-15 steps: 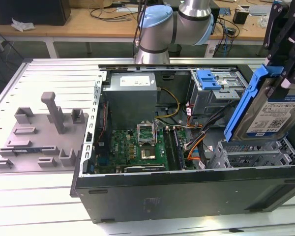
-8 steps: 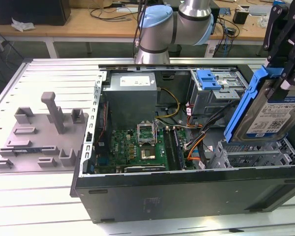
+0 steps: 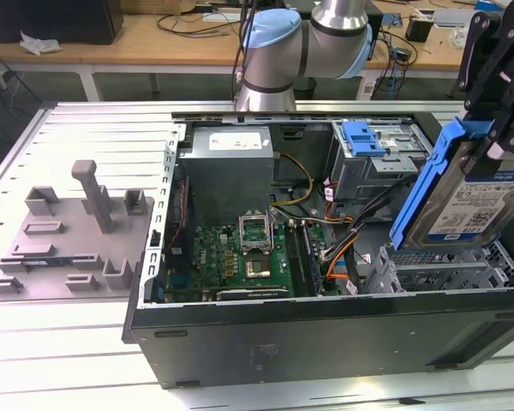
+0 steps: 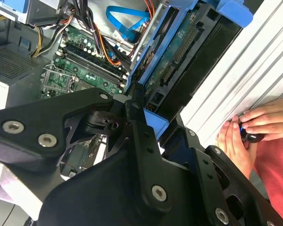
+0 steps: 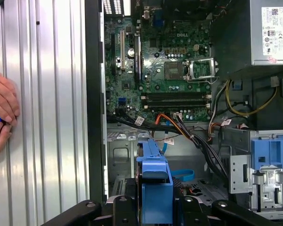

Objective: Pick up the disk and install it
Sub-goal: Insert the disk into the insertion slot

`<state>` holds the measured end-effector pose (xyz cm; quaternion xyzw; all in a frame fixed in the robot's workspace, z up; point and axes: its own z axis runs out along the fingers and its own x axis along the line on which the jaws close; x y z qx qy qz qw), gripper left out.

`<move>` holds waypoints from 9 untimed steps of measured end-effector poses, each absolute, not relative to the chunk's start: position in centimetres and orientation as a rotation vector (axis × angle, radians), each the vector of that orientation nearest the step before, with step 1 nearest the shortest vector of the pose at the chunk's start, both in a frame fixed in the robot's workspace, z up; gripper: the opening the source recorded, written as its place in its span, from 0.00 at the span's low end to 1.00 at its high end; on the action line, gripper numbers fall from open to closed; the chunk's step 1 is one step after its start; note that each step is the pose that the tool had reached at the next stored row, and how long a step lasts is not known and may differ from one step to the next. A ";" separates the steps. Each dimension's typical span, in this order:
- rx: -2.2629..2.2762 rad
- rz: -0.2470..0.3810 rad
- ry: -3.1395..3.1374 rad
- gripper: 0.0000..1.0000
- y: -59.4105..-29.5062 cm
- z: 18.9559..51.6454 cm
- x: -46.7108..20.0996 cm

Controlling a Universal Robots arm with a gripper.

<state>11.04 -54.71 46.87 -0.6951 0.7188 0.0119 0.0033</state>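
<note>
Nearest, at the exterior view's lower right above the open computer case (image 3: 325,334), the disk (image 3: 475,193) hangs tilted over the drive cage (image 3: 450,265). Its long axis rises from lower left to upper right and its label faces the camera. The gripper (image 3: 487,128) has its fingers clenched on the disk's upper end, on the blue carrier (image 3: 424,184). The disk is probably stiff, dense and shock-sensitive, and its circuit board (image 4: 172,61) is bare, so the carrier's edges look the safest hold.

glossy blue plastic and silver metal disk (image 3: 475,201), matt black hand (image 5: 156,207), ribbed metal table (image 3: 86,128)
</note>
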 end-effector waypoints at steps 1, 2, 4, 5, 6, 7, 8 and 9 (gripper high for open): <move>-2.179 0.037 2.253 0.36 -54.7 46.8 11.0; -2.179 0.037 2.253 0.36 -54.7 46.8 11.0; -2.179 0.037 2.253 0.36 -54.7 46.7 11.0; -2.179 0.037 2.253 0.36 -54.7 46.7 11.0; -2.179 0.037 2.253 0.36 -54.7 46.6 11.0; -2.179 0.037 2.253 0.36 -54.7 46.6 11.0; -2.179 0.037 2.253 0.36 -54.7 46.5 11.0; -2.179 0.037 2.253 0.36 -54.7 46.3 11.1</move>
